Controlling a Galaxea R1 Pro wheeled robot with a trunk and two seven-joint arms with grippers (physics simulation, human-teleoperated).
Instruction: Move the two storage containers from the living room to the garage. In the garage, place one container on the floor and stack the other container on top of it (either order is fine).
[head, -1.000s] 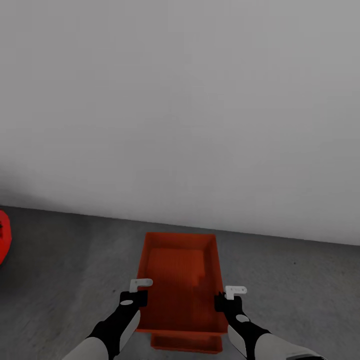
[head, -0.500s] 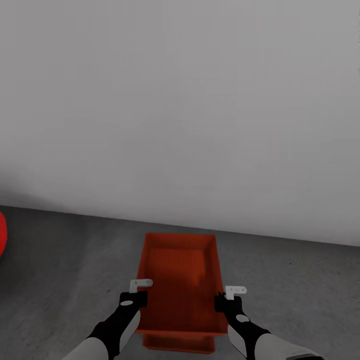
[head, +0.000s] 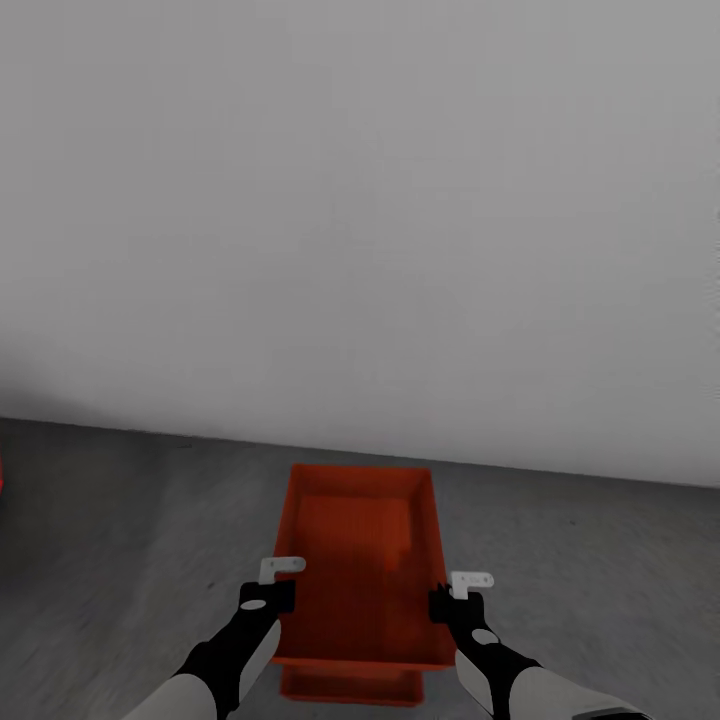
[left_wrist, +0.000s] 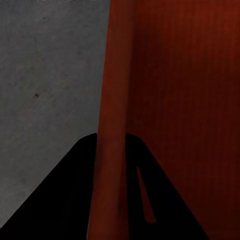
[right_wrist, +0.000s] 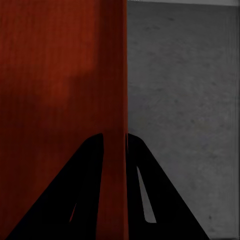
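My whole head view has slid sideways over the last second: the red shape at the left edge is nearly gone, while the pale wall (head: 360, 200) and grey floor (head: 600, 560) stay, so I judge the base is lining up. The held container (head: 360, 560) sits low centre between both arms, and the second container (head: 350, 688) under it has slid left past centre. My left gripper (head: 268, 592) and right gripper (head: 450, 598) each pinch a side rim.

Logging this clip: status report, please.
Left gripper, right gripper each shut on upper container side walls. Second container beneath. Floor ahead unobstructed.
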